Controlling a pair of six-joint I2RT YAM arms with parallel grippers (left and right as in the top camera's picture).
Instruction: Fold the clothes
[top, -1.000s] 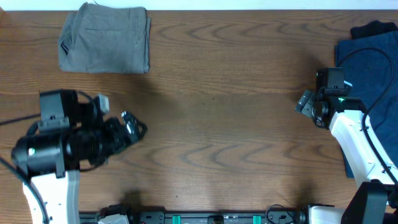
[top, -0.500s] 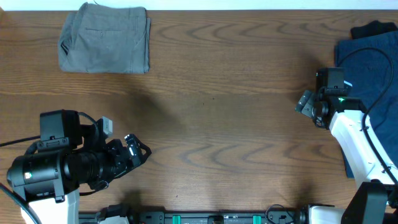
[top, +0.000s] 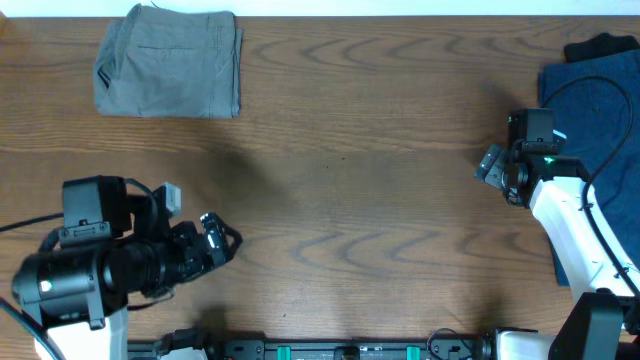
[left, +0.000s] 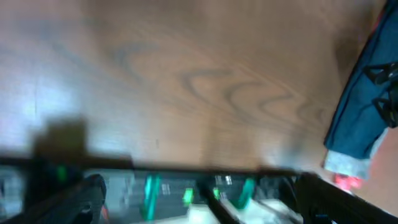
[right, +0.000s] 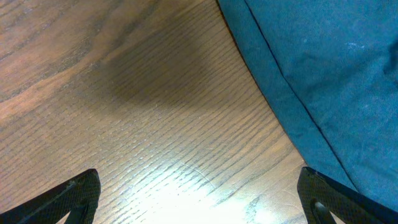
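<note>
Now | left arm (top: 100, 270) points right | right arm (top: 565, 205) beside blue garment (top: 600, 95)

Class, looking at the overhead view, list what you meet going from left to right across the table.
Folded grey-khaki cotton shorts → open right gripper → dark blue fabric garment. The black left gripper shares the shorts' span, so it is left out.

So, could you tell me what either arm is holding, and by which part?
Nothing: the left fingers and the right fingers stand open and empty.
</note>
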